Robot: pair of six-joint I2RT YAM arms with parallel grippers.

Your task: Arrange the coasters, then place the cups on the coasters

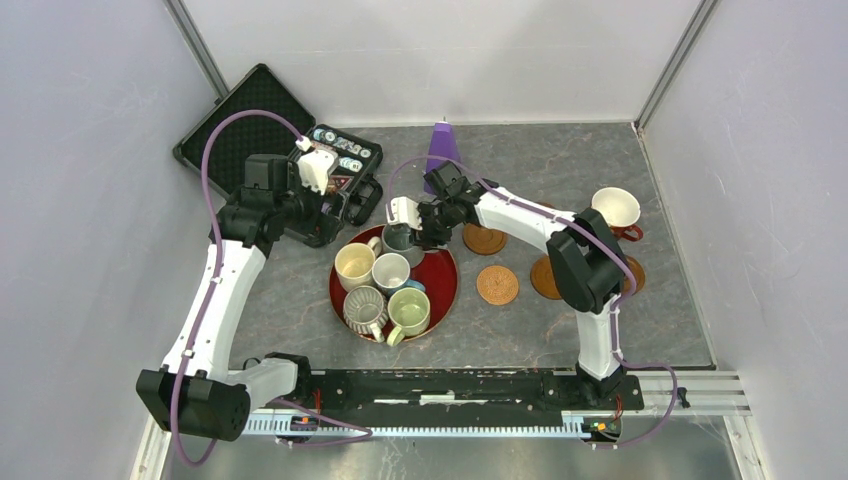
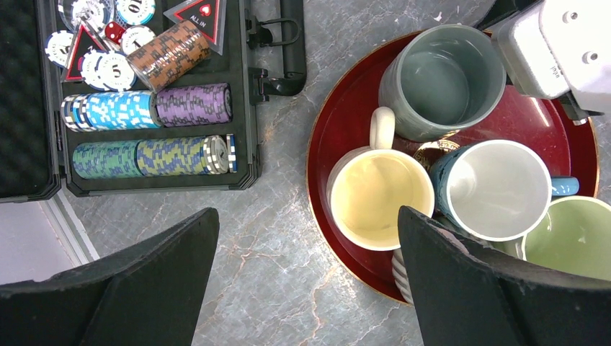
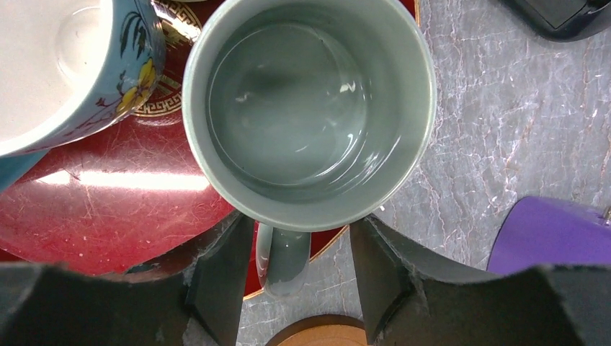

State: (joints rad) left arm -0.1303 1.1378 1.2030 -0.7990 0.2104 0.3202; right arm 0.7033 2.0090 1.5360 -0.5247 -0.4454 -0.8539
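Note:
The red tray (image 1: pixel 443 275) holds several cups: grey-blue (image 1: pixel 398 238), cream-yellow (image 1: pixel 354 265), white with a blue handle (image 1: pixel 390 271), ribbed grey (image 1: pixel 364 309) and pale green (image 1: pixel 409 310). My right gripper (image 3: pixel 302 220) is low at the tray's far rim. Its fingers straddle the handle (image 3: pixel 282 263) of the grey-blue cup (image 3: pixel 310 108), with a gap on the right side. My left gripper (image 2: pixel 306 213) hangs open over the table left of the tray. A wide white cup (image 1: pixel 616 209) stands at the right. Coasters lie right of the tray: a dark one (image 1: pixel 485 239), a woven tan one (image 1: pixel 497 284) and another dark one (image 1: pixel 546 277).
An open black case of poker chips (image 1: pixel 340 160) lies at the back left, close to my left gripper. A purple cone (image 1: pixel 442 148) stands behind the tray, just behind my right gripper. White walls close in the table on three sides.

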